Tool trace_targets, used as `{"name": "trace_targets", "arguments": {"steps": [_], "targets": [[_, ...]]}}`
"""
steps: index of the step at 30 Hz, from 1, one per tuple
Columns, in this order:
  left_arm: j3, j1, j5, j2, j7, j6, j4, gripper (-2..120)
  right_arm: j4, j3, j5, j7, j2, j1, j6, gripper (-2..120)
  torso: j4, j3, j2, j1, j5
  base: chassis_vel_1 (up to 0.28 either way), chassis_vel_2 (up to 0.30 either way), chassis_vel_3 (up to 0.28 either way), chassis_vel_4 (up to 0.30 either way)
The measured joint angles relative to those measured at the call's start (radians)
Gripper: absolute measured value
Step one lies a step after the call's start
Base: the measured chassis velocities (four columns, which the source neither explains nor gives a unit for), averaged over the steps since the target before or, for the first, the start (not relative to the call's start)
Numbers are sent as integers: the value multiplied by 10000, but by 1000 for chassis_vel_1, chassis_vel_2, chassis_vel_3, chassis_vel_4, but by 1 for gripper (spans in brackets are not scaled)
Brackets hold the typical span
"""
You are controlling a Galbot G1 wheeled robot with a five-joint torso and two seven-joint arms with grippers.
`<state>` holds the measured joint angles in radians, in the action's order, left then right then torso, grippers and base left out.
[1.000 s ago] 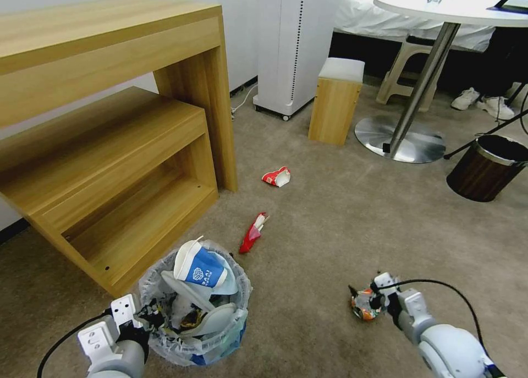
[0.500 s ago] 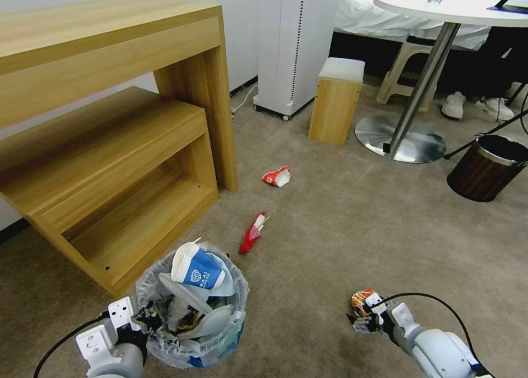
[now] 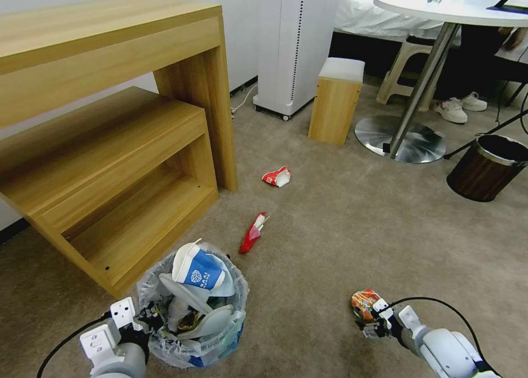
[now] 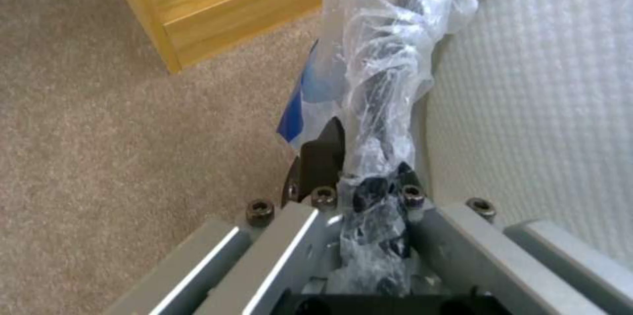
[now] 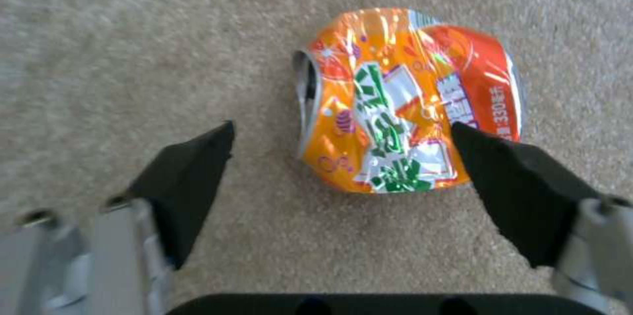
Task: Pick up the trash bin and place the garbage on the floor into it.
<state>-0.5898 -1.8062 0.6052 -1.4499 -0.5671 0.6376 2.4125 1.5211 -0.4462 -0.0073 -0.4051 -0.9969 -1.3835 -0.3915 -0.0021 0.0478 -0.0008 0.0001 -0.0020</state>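
A: Where is the right end effector (image 3: 369, 324) and how do its fingers stand?

B: Low over the floor (image 3: 341, 224), at the lower right of the head view. Its 2 dark fingers (image 5: 191, 181) are spread wide. A crushed orange can (image 5: 402, 102) lies flat on the beige carpet between and just ahead of the tips; 1 fingertip overlaps the can's edge in the right wrist view, but I cannot tell whether it touches.

A: And the left end effector (image 3: 144, 318)?

B: Clamped on the rim of the trash bin (image 3: 192, 334), at the bin's left side. In the left wrist view the crinkled clear plastic bag (image 4: 389, 58) and the dark rim run between the closed fingers, with blue showing beside them.

A: What is in the bin?

B: A blue-white paper cup (image 3: 199, 269) tilted on top, and white slippers (image 3: 212, 317) below it. The bin sits near the corner of the wooden shelf unit (image 3: 110, 147).

A: Anything farther out on the carpet?

B: A red wrapper (image 3: 252, 234) just beyond the bin, and a red-white paper cup (image 3: 276, 176) on its side farther on. A dark brown bin (image 3: 484, 169) stands at far right, near the round table (image 3: 456, 9) and its metal base.
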Motion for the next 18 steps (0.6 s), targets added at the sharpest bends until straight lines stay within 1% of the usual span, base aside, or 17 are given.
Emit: {"name": "trace_targets", "arguments": {"steps": [3,4,5,7,8,9,12,13,15,16,17,18], "targets": [[-34,47,46,42,4,-1,-23,1,-305,8,-84,12,-106,188,49,69,0,0,0,0,0,0,0,0,0],[-34,47,46,42,4,-1,-23,1,-305,8,-84,12,-106,188,49,69,0,0,0,0,0,0,0,0,0],[-35,65,60,54,6,-1,-43,1,-381,2,-107,16,-131,233,70,62,0,0,0,0,0,0,0,0,0],[-35,103,73,74,11,-1,-93,1,-489,-48,-130,19,-159,296,122,54,0,0,0,0,0,0,0,0,0],[-33,121,75,81,13,-1,-113,1,-510,-73,-132,20,-160,312,134,49,0,0,0,0,0,0,0,0,0],[-33,121,75,81,13,-1,-113,1,-510,-73,-132,20,-160,312,134,49,0,0,0,0,0,0,0,0,0],[-18,186,82,104,16,-1,-150,1,-523,-163,-126,24,-159,350,173,35,0,0,0,0,-1,0,0,0,0],[-18,186,82,104,16,-1,-150,1,-523,-163,-126,24,-159,350,173,35,0,0,0,0,-1,0,0,0,0],[-3,213,86,110,22,-1,-174,1,-523,-208,-106,46,-178,372,187,24,0,0,0,0,-1,0,0,0,0],[1,216,87,115,27,-1,-183,1,-521,-215,-97,64,-196,376,195,20,0,0,0,0,-1,0,0,0,0],[1,216,87,115,27,-1,-183,1,-521,-215,-97,64,-196,376,195,20,0,0,0,0,-1,0,0,0,0],[2,218,88,123,35,-1,-187,1,-514,-215,-93,86,-216,376,210,14,0,0,0,0,0,0,0,0,0]]}}
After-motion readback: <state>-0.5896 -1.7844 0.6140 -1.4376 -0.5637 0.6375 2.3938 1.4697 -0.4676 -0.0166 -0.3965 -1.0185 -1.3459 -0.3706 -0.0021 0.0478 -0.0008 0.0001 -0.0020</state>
